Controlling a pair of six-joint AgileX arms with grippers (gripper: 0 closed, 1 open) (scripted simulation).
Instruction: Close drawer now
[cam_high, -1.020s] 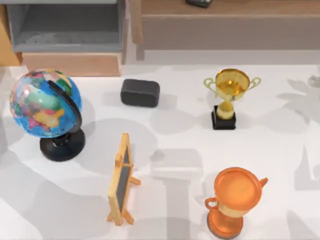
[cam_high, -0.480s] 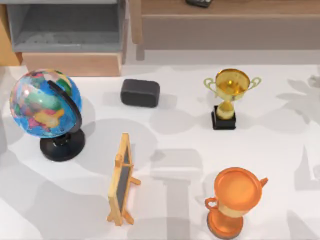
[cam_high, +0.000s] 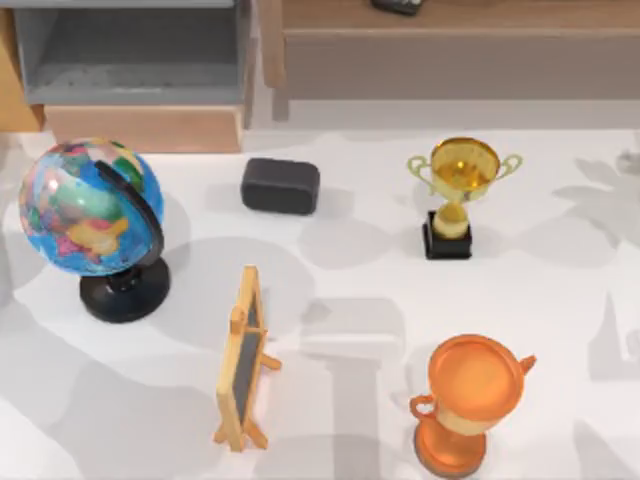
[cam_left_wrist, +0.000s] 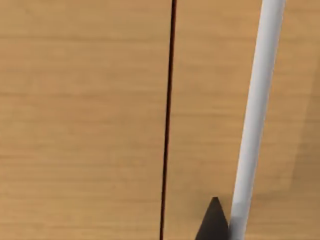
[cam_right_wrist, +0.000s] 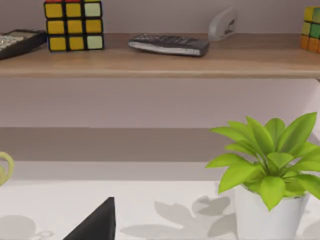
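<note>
Drawer (cam_high: 135, 70) sits open at the table's (cam_high: 560, 300) far left corner, grey inside exposed, light-wood front panel facing the globe (cam_high: 88, 210). Closing not done yet; whole push seems left. Left hand (cam_left_wrist: 214, 222): a dark tip shows in its wrist view, right up against a wood face with a dark seam (cam_left_wrist: 167, 120) and a white bar (cam_left_wrist: 255, 120) beside it; finger spread — cannot tell, nothing visibly held. Right hand (cam_right_wrist: 95, 224) looks idle, facing the shelf (cam_right_wrist: 160, 62) and plant (cam_right_wrist: 267, 180), opening cannot tell. Globe stands just ahead of the panel, black box (cam_high: 280, 186) near its corner; both could crowd a push. Trophies and the small chalkboard (cam_high: 243, 360) well apart.
</note>
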